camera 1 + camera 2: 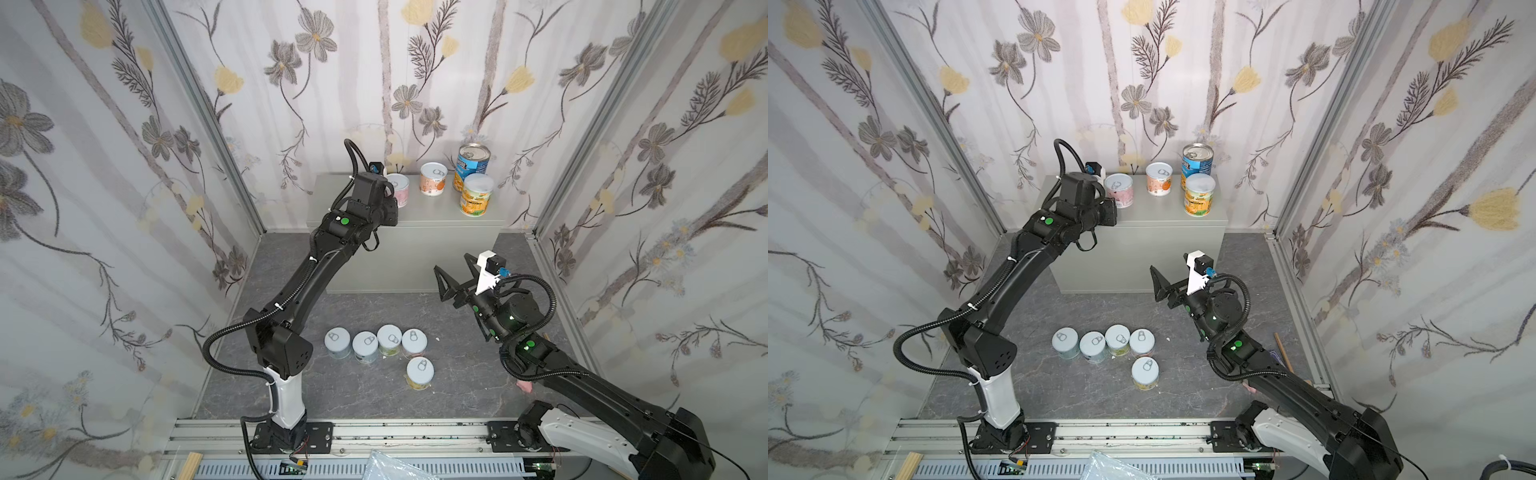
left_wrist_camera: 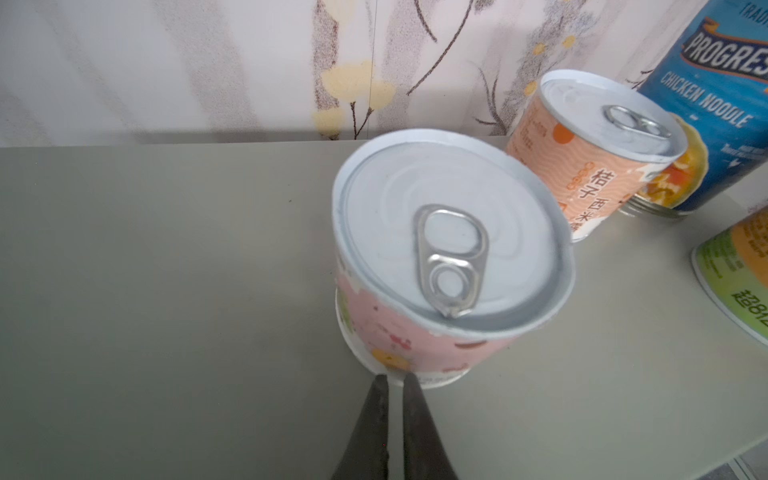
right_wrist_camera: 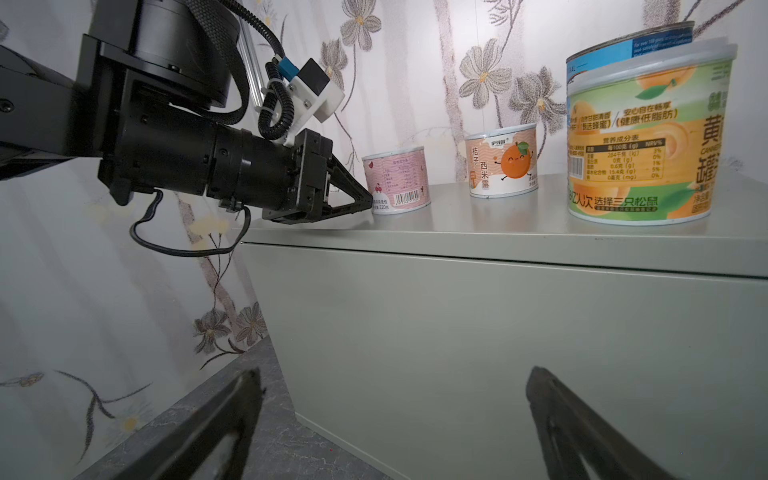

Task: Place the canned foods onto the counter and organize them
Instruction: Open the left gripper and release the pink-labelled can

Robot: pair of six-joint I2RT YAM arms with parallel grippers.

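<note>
- Status: left claw (image 2: 395, 380) clenched empty, tips at pink can (image 2: 449, 257) base; right claw (image 3: 392, 374) spread, empty.
- Nudge slowly, low, toward counter (image 2: 166, 291) back edge; avoid tipping.

Four cans (image 1: 433, 178) stand on the counter (image 1: 432, 212), and five cans (image 1: 389, 336) cluster on the floor (image 1: 353, 399) before it.
</note>
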